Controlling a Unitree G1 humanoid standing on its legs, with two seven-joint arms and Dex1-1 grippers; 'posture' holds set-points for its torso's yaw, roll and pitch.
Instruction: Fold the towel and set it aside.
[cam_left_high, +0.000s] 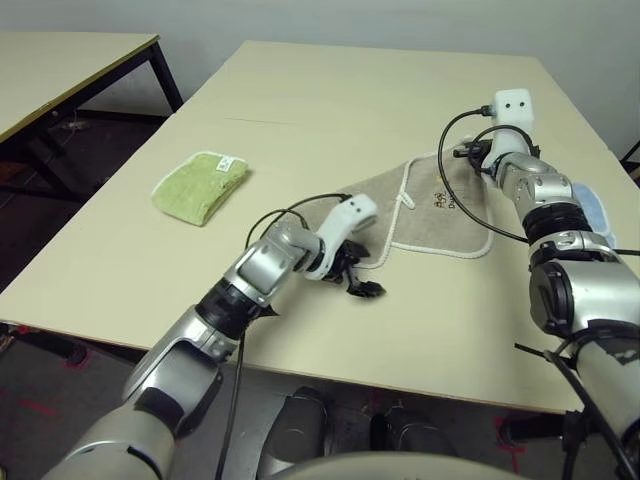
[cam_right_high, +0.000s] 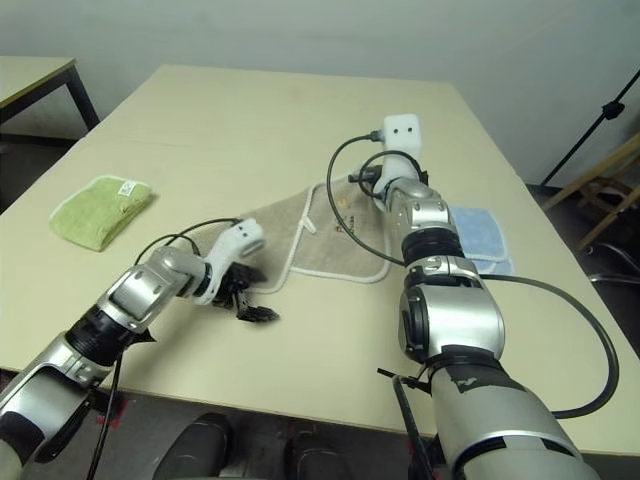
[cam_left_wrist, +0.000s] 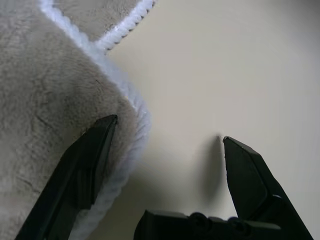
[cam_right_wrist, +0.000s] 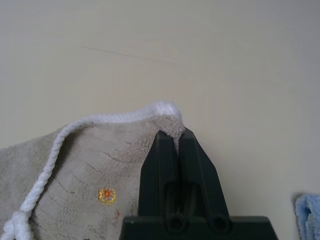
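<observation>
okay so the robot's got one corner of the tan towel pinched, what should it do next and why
Probably close the left gripper on the near edge. The right gripper is already shut on the far corner of the towel, while the left fingers stand open, one resting on the cloth at its white edging, the other over bare table. Both corners need holding before a fold.

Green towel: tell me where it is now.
The folded green towel lies on the table's left side, apart from the beige towel and beyond the left tool.
</observation>
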